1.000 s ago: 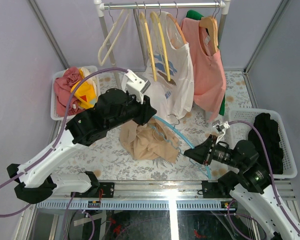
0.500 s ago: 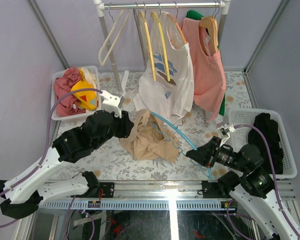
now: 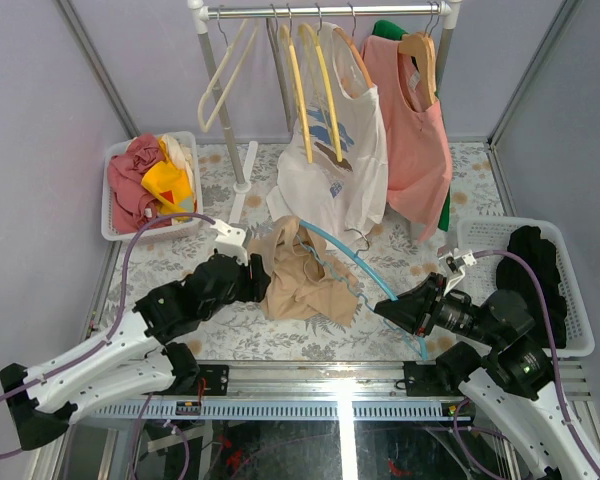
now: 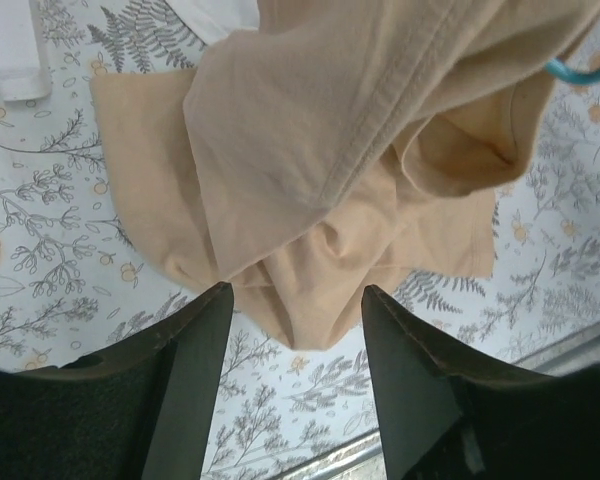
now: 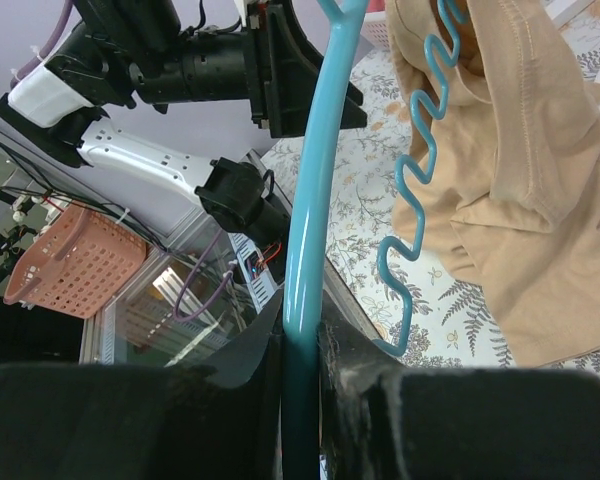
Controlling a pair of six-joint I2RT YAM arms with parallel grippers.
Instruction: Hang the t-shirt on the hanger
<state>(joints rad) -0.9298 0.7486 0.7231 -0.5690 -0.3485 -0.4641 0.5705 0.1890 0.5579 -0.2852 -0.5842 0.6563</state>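
Threading is the step in hand, as I read it: the hanger [image 3: 366,270] has one blue arm pushed in among the folds of the t-shirt [image 3: 300,278], but the shirt is not yet seated on it. The tan cloth lies bunched at the centre of the top view, on the flowered table [image 3: 225,335], with the hanger's hook just to its right and the long blue arm running down and right toward the lower right of the frame. The right gripper [image 5: 302,345] is clamped on that arm; in the right wrist view the bar passes straight up between the closed fingers, and the wavy lower bar [image 5: 423,150] curls off to the right against the shirt. The left gripper [image 4: 295,292] sits at the left edge of the bunch, in the bottom of its own view, with its fingers [image 4: 205,340] about half open. Cloth shows in the gap between them, yet I judge it lies beyond the tips and is not pinched. Next I would bring the left gripper onto a hem or neck edge, close on a single layer, and draw it along the hanger while the right holds the bar steady. The risk I see is catching several folds at once and dragging the whole bunch.
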